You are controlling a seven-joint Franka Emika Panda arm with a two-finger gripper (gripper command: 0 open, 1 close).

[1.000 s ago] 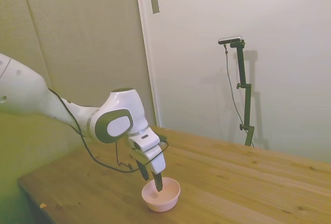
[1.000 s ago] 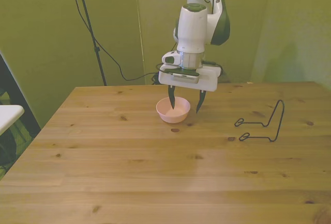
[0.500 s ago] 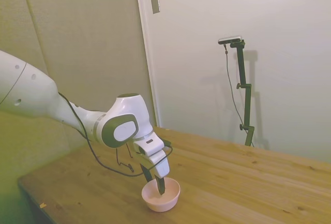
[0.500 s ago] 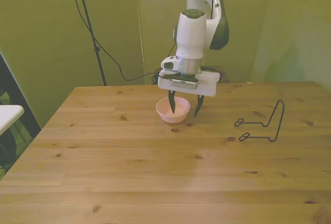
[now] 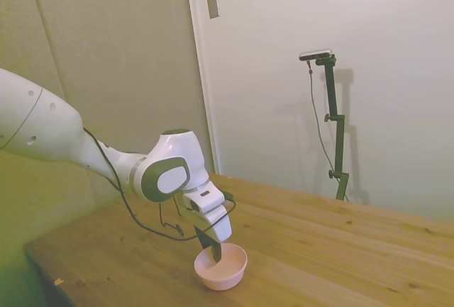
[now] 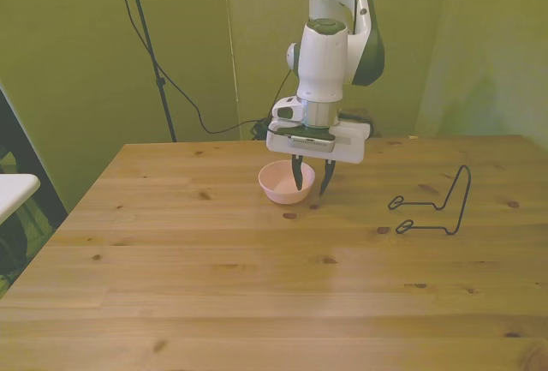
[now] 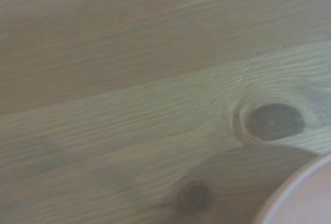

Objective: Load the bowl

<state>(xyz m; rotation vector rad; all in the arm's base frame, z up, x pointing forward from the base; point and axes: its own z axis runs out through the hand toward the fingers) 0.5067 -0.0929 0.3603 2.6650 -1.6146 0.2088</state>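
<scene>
A: Front view, gripper (image 6: 311, 186)?
B: Jaws narrowly apart astride the rim of the bowl (image 6: 282, 184) on the front view's right; one finger inside, one outside. Contact with the rim cannot be confirmed.
A: Bowl location?
B: On the table (image 6: 257, 285), toward its far edge; a black wire rack (image 6: 437, 206) stands well apart

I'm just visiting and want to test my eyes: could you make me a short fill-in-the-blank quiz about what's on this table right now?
1. The small bowl under the gripper is pale ____ in colour.
2. One finger of the gripper reaches inside the bowl, the other stays ____ its rim.
3. The table is made of ____.
4. The black wire rack lies toward the front view's ____ of the bowl.

Missing words: pink; outside; wood; right
</scene>
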